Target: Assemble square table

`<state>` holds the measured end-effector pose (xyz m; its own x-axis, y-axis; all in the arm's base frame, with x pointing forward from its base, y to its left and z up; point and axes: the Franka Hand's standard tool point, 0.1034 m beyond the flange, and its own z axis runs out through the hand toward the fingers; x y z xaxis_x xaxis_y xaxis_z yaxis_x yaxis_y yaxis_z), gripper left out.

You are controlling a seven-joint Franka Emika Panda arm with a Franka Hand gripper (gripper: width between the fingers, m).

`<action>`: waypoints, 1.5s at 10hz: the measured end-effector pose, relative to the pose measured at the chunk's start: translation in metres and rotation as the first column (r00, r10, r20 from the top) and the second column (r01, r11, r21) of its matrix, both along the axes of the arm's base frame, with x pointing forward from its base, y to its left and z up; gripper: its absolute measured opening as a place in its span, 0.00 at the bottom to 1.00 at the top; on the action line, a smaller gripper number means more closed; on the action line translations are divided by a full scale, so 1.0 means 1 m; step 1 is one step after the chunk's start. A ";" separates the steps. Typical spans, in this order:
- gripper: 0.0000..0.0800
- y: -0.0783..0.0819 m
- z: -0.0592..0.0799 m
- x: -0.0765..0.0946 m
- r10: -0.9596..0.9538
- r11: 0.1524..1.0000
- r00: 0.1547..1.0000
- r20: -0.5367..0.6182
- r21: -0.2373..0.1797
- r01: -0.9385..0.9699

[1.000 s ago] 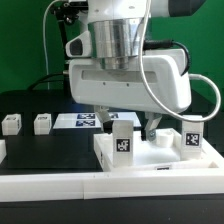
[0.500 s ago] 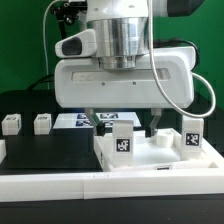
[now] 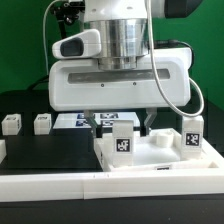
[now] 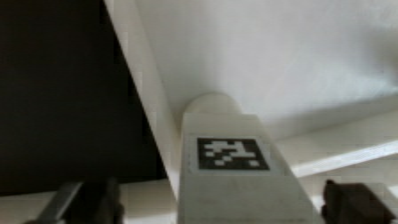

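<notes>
The gripper (image 3: 123, 124) hangs unclenched astride the upright leg post (image 3: 122, 141) on the square table (image 3: 165, 160), lower centre of the exterior view, fingers (image 4: 86, 200) clear on both sides, apparently aligned for grasping.

The end effector (image 4: 214, 200) straddles the upright leg post (image 3: 123, 142), with only slim gaps either side. Toward the exterior view's right of that post, a second post (image 3: 190, 135) blocks the slab (image 3: 160, 160). Toward its left, bare counter (image 3: 50, 155) lies open, with two loose posts (image 3: 11, 123) farther off.
</notes>
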<state>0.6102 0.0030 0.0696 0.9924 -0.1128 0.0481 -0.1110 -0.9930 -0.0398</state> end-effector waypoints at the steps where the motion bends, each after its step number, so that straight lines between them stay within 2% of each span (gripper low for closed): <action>1: 0.55 0.000 0.000 0.000 0.000 1.000 1.000 0.000 0.000 0.000; 2: 0.36 0.000 0.000 0.000 0.000 1.000 1.000 0.000 0.000 0.000; 6: 0.36 0.000 0.000 0.000 -0.045 0.999 0.999 -0.001 0.004 0.045; 9: 0.36 0.002 0.000 0.001 -0.339 0.941 0.941 -0.005 0.020 0.339; 12: 0.36 0.006 0.000 0.001 -0.628 0.777 0.778 -0.024 0.031 0.628; 14: 0.36 0.007 0.000 0.001 -0.766 0.641 0.642 -0.036 0.034 0.767; 15: 0.36 0.008 -0.001 0.001 -0.840 0.539 0.541 -0.041 0.037 0.841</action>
